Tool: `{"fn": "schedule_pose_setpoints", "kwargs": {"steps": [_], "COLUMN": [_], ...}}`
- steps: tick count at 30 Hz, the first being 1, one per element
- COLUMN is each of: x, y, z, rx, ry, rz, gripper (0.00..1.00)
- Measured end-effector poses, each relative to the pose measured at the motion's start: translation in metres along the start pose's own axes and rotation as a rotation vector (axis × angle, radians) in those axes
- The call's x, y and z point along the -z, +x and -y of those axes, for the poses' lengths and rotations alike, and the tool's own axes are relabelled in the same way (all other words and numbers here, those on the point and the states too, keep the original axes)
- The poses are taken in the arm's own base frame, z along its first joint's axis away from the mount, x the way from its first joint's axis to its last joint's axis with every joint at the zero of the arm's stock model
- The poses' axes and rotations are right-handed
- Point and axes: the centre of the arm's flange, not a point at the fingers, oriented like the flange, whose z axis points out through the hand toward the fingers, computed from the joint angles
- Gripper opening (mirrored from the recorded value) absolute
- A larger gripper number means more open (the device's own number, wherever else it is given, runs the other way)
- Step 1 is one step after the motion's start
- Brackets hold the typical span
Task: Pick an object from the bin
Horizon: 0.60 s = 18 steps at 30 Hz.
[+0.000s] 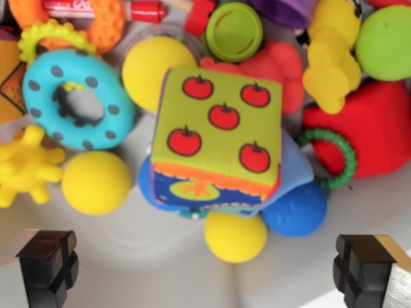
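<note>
A soft cube [217, 136] with a green top face showing five red apples lies in the middle of the bin, over blue and yellow balls. My gripper [205, 273] hangs above the bin's pale floor just below the cube, open, with nothing between its black fingers: one fingertip [48, 264] at the wrist view's left, the other [364, 268] at its right. Neither finger touches a toy.
Around the cube lie yellow balls [96, 181] [235, 235] [157, 62], a blue ball [297, 210], a turquoise dotted ring [77, 99], a yellow spiky toy [24, 165], a red block [372, 128] with a green ring [334, 157], a green lid [234, 30] and a green ball [384, 42].
</note>
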Motion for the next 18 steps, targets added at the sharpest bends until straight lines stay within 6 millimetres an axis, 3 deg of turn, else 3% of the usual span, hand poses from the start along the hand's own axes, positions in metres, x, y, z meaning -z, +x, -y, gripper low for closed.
{"fn": "schedule_pose_setpoints", "kwargs": {"steps": [18], "x": [-0.071], "y": [-0.003], "z": [-0.001], "rx": [-0.011], "ry": [-0.001], "rz": [0.005], "gripper": [1.00]}}
